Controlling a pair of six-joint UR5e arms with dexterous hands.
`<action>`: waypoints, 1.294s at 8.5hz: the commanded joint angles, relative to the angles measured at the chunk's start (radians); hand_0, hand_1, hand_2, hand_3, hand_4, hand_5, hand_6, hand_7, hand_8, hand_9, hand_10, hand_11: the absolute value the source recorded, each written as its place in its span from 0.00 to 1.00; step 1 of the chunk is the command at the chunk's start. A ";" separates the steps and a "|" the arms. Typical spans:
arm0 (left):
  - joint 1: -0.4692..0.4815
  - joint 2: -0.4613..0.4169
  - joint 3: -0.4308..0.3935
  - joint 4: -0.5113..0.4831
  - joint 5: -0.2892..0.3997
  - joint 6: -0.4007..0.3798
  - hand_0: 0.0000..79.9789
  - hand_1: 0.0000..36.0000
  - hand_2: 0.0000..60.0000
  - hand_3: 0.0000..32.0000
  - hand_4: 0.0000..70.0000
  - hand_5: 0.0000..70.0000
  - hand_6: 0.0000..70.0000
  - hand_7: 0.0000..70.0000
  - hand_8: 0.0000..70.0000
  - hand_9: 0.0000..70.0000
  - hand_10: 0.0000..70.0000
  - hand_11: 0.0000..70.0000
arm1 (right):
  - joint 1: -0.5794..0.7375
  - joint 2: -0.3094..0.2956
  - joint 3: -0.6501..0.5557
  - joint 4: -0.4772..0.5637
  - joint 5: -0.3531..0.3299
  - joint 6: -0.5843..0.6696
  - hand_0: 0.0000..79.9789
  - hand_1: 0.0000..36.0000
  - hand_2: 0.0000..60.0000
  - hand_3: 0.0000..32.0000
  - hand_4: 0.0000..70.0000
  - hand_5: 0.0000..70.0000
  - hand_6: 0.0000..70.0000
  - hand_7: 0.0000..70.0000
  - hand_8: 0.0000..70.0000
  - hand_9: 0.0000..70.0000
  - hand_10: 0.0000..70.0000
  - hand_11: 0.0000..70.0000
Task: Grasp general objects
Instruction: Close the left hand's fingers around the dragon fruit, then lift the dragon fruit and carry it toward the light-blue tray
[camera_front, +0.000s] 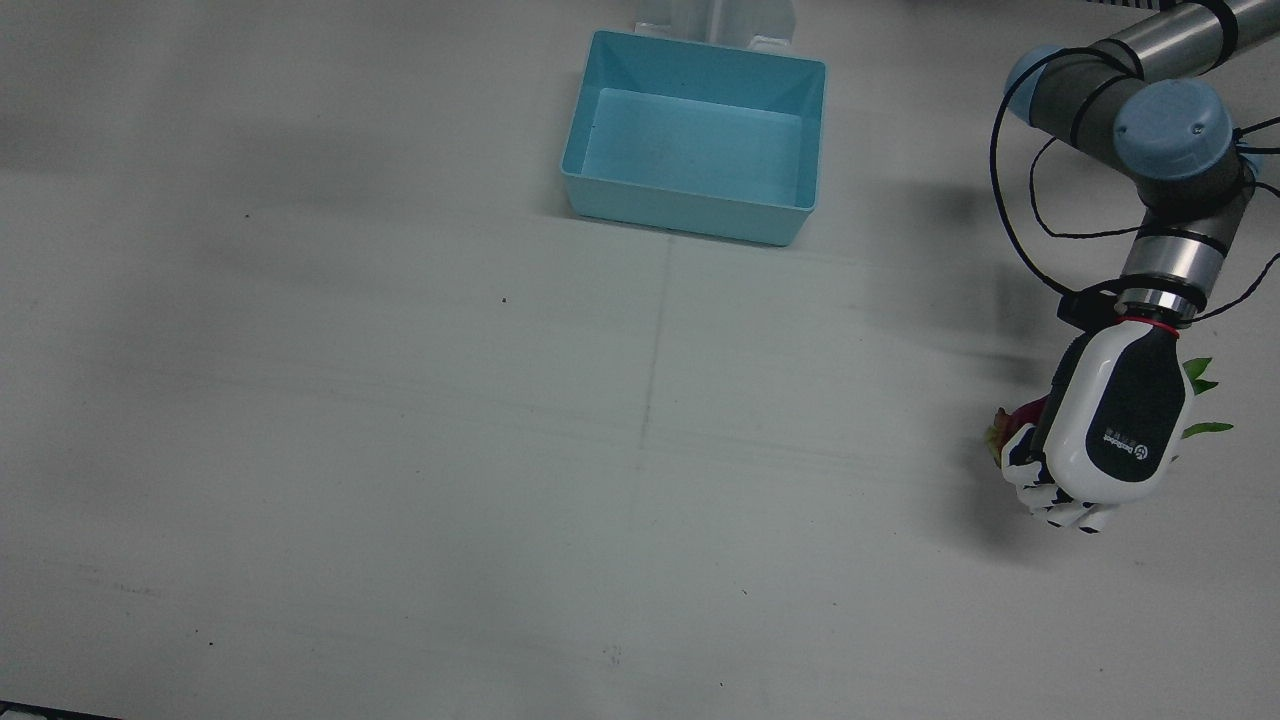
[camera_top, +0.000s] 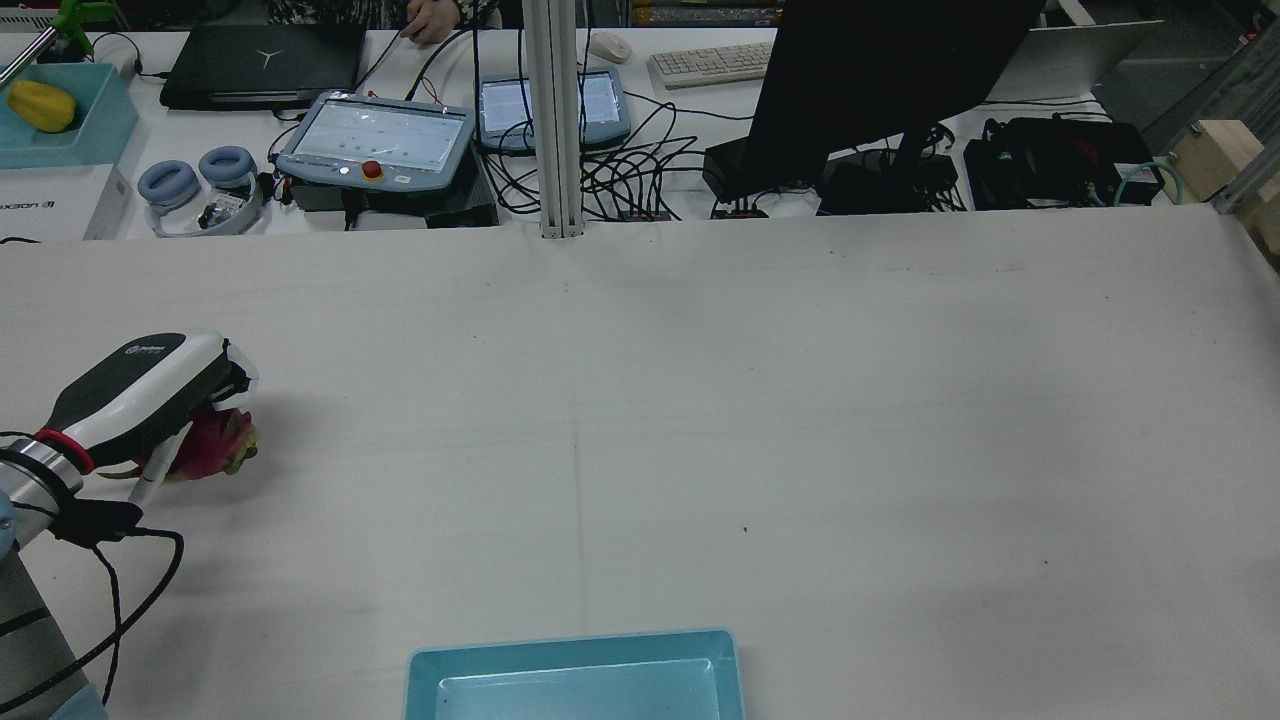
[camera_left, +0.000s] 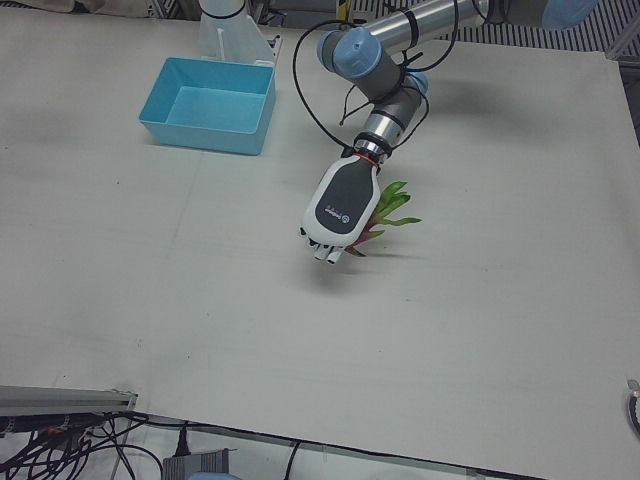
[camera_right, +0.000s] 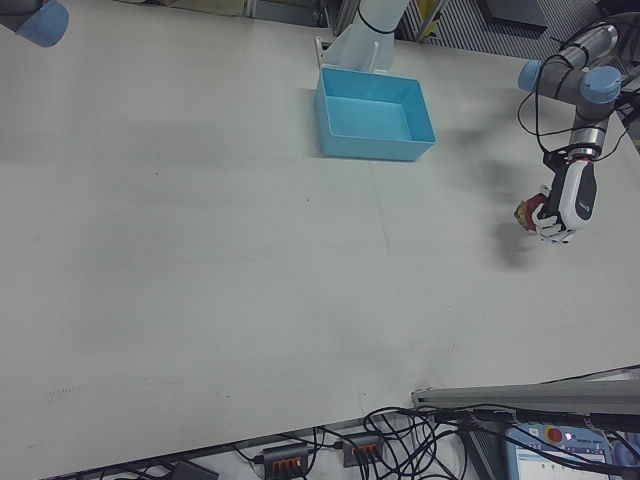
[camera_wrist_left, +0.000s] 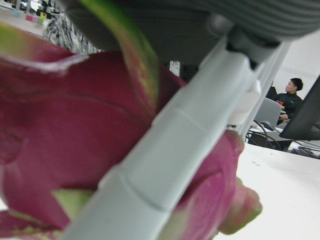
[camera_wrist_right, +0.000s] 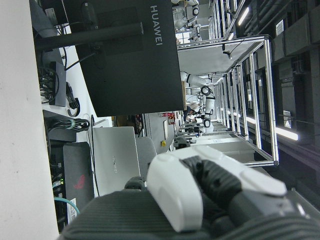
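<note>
Dragon fruit (camera_top: 212, 445) under left robot hand (camera_top: 140, 392), fingers (camera_wrist_left: 165, 150) around it.

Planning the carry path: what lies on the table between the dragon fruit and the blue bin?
Only bare table in the front view, between the dragon fruit and the blue bin.

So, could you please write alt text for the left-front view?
The robot's left hand is closed over a pink dragon fruit with green leaf tips above a white table. An empty light-blue bin sits farther back.
</note>
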 joint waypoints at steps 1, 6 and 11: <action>-0.100 -0.124 -0.027 -0.044 0.380 -0.114 1.00 1.00 1.00 0.00 1.00 1.00 1.00 1.00 1.00 1.00 1.00 1.00 | 0.000 0.000 0.000 0.000 0.000 0.000 0.00 0.00 0.00 0.00 0.00 0.00 0.00 0.00 0.00 0.00 0.00 0.00; -0.053 -0.231 -0.027 -0.247 0.689 -0.343 1.00 1.00 1.00 0.00 1.00 1.00 1.00 1.00 1.00 1.00 1.00 1.00 | 0.002 0.000 0.002 0.000 0.000 0.000 0.00 0.00 0.00 0.00 0.00 0.00 0.00 0.00 0.00 0.00 0.00 0.00; 0.160 -0.234 -0.101 -0.332 0.703 -0.372 1.00 1.00 1.00 0.00 1.00 1.00 1.00 1.00 1.00 1.00 1.00 1.00 | 0.002 0.000 0.002 0.000 0.000 0.000 0.00 0.00 0.00 0.00 0.00 0.00 0.00 0.00 0.00 0.00 0.00 0.00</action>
